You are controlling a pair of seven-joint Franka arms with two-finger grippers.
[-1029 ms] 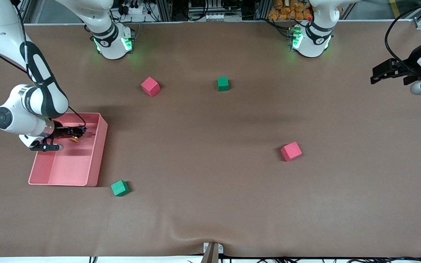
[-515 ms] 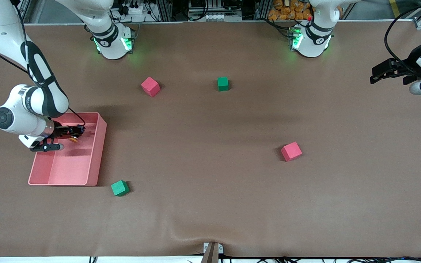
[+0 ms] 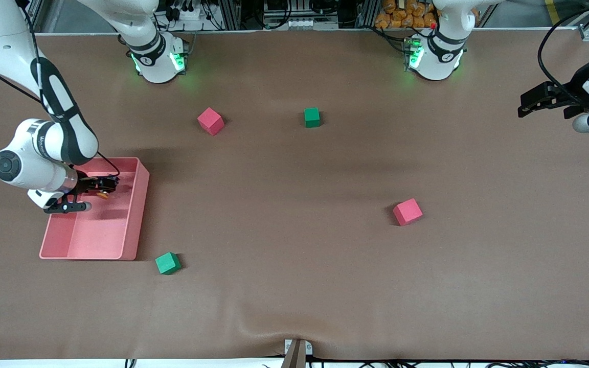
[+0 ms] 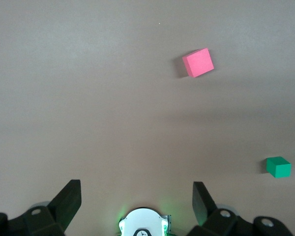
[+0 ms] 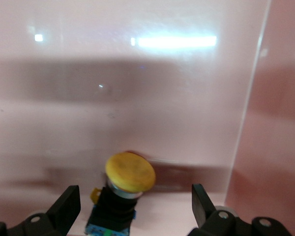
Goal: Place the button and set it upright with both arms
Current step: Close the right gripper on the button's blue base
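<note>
Right tool (image 3: 101, 187) now lower in pink plastic tray (image 3: 136, 214).
Open around small orange-capped black button (image 5: 124, 189), upright-ish; I'd release next. Left tool (image 4: 136, 202) open, waiting.

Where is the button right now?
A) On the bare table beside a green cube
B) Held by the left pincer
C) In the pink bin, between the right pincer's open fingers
C: the right wrist view shows the button on the pink bin floor, the right pincer open around it.
</note>
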